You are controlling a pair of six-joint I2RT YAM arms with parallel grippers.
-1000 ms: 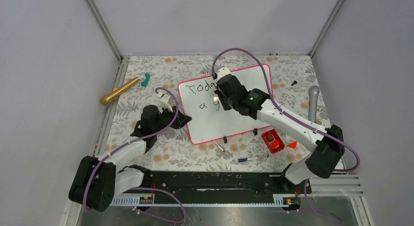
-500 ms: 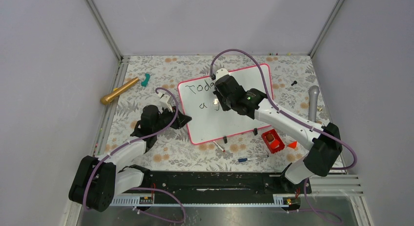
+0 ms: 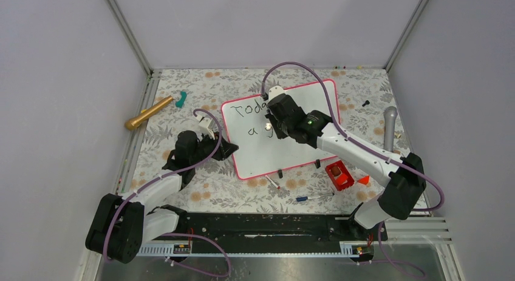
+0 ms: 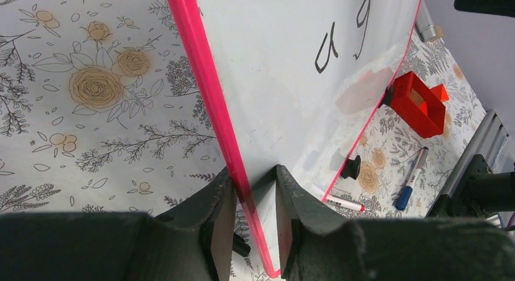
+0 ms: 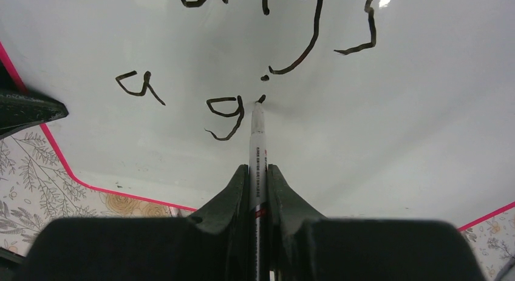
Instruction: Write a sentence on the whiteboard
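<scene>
The whiteboard (image 3: 267, 156), white with a pink frame, lies tilted on the floral table. My left gripper (image 4: 250, 178) is shut on the whiteboard's pink left edge (image 4: 209, 93), near its bottom corner (image 3: 229, 148). My right gripper (image 5: 257, 169) is shut on a white marker (image 5: 257, 141) and hovers over the board's middle (image 3: 271, 124). The marker's tip touches the board just right of the "g". The sentence (image 5: 226, 114) reads "Today's" above and "a g" below, followed by a dot and a short stroke. In the top view my right gripper hides the end of the top line.
A gold microphone (image 3: 149, 113) and a teal piece (image 3: 181, 99) lie at the back left. A grey microphone (image 3: 390, 126) lies at the right. In front of the board are a red box (image 3: 339, 175), a blue-capped marker (image 3: 314, 197) and a red-capped marker (image 3: 272, 182).
My right gripper has barely moved over the board with the marker. The left arm and the board have not moved.
</scene>
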